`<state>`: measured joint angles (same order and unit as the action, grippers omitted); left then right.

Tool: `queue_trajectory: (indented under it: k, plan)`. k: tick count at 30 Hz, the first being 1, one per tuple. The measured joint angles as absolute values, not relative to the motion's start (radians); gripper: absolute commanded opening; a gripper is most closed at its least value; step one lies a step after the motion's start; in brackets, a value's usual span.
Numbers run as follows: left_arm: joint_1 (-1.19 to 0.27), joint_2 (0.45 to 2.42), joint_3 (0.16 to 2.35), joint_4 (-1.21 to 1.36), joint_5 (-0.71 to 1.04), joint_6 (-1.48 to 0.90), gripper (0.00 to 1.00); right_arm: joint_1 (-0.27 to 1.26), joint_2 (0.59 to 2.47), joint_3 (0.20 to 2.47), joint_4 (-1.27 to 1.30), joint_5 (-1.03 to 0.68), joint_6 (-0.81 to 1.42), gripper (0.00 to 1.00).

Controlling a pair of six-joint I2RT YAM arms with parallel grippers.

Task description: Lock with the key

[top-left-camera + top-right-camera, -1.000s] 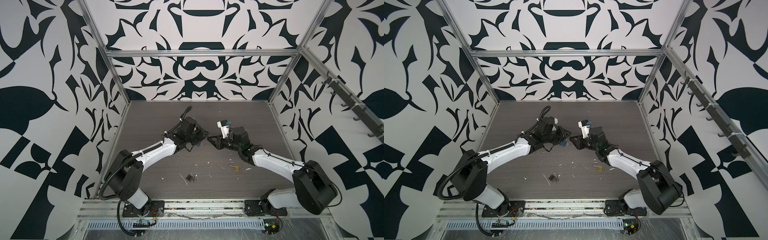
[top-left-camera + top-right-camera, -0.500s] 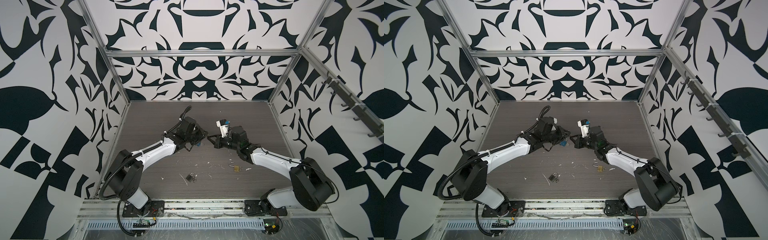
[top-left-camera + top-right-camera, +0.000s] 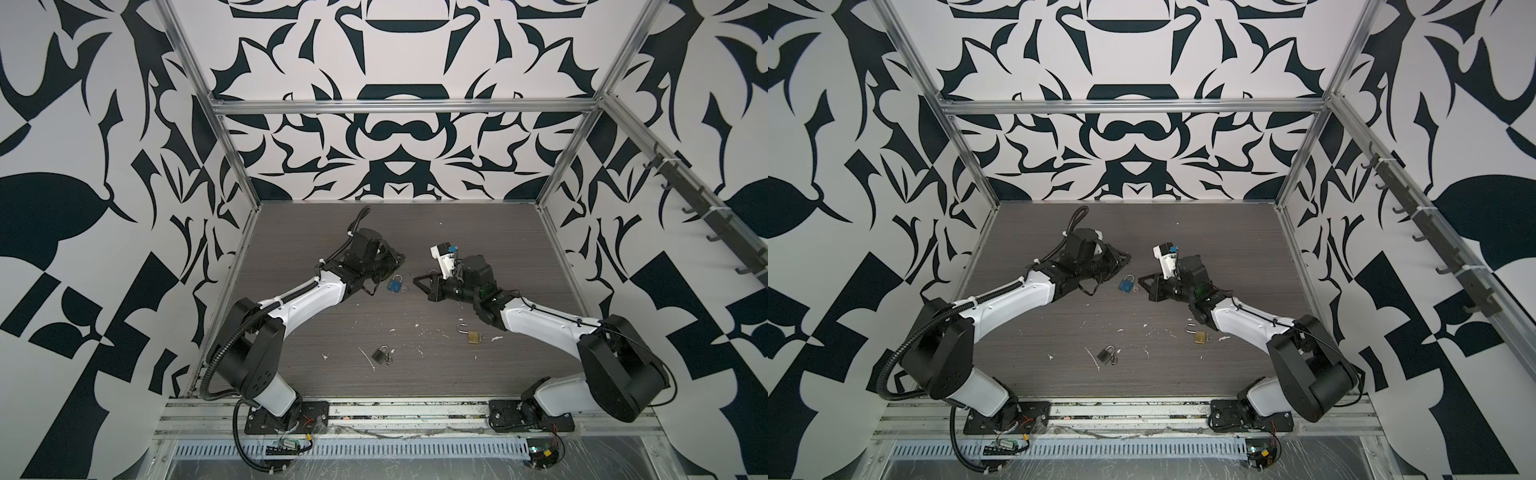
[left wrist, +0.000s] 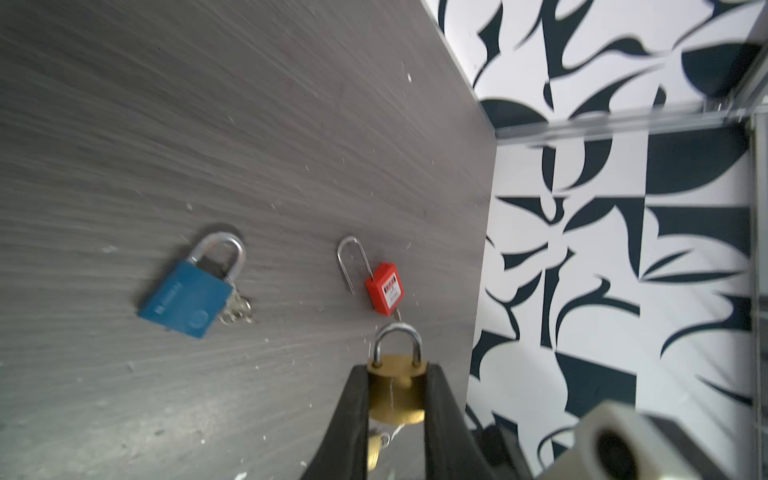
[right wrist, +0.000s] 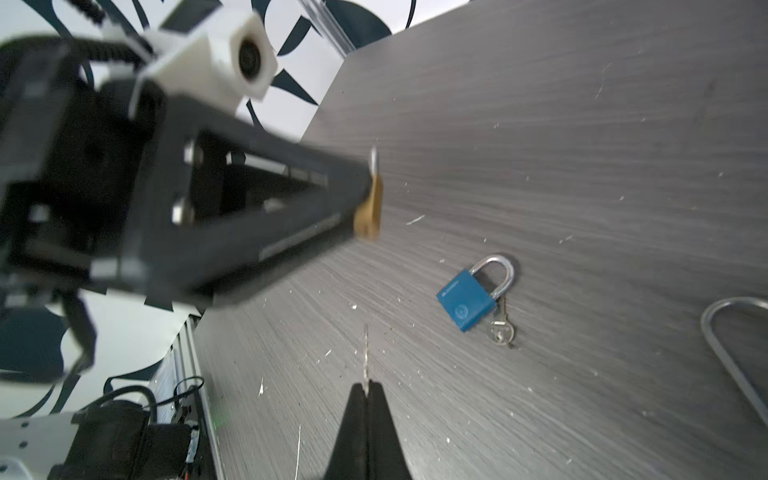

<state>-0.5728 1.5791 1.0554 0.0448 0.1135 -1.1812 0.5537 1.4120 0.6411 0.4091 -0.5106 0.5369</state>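
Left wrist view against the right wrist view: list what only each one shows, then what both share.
Only the left wrist view: the red padlock, body in frame, shackle swung open, and the brass padlock face-on, shackle closed, clamped in the left gripper. Only the right wrist view: a thin key pinched edge-on in the shut right gripper, plus the left gripper seen from outside. Both: the blue padlock lying flat with keys beside its shackle, the brass padlock, the grey table.

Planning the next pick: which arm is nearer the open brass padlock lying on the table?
Right. The right arm runs just beside the open brass padlock. The left arm lies across the table; the left end effector, farther back, clamps another brass padlock.
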Motion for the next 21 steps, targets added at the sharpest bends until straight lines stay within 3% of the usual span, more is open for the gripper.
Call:
queue_trajectory:
  k: [9,21]
  plan:
    - [-0.514,1.571,1.099,-0.072,0.049,-1.097,0.0,0.561,1.283,0.557,0.279,-0.464,0.52,0.0]
    - [-0.812,1.725,1.312,-0.434,0.072,-0.729,0.0,0.397,1.082,0.569,-0.047,-0.345,0.558,0.0]
